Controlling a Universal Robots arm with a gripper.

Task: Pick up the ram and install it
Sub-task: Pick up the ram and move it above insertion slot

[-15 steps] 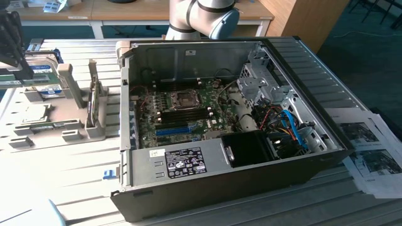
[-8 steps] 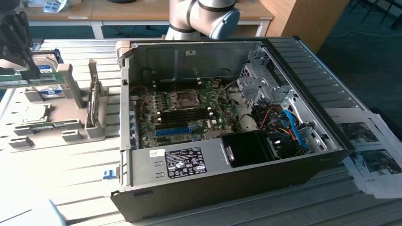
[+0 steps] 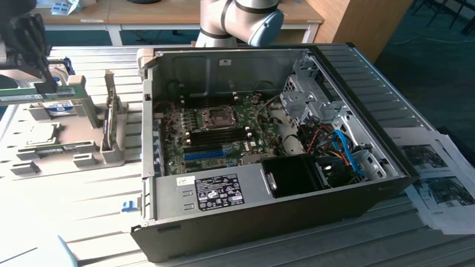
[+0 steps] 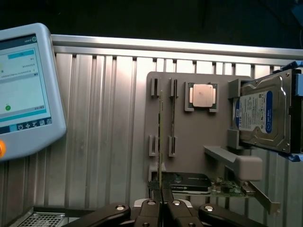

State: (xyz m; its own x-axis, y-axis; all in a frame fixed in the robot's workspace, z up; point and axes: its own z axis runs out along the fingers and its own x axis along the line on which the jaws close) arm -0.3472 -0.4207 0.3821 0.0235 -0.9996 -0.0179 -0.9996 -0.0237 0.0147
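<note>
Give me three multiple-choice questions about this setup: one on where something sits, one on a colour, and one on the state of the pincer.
1. Where does the processor lie on the grey holder?
A. between the slotted stick and the hard drive
B. on top of the hard drive
C. in the pincer

2. What colour is the hard drive's label?
A. red
B. blue and white
C. yellow

3. How is the pincer?
A. wide open
B. shut on the hard drive
C. shut on the ram

Answers:
1 A, the processor rests in its own frame with the stick on one side and the drive on the other.
2 B, the label shows blue and white.
3 C, both fingers press on the ram's thin edge.
</note>
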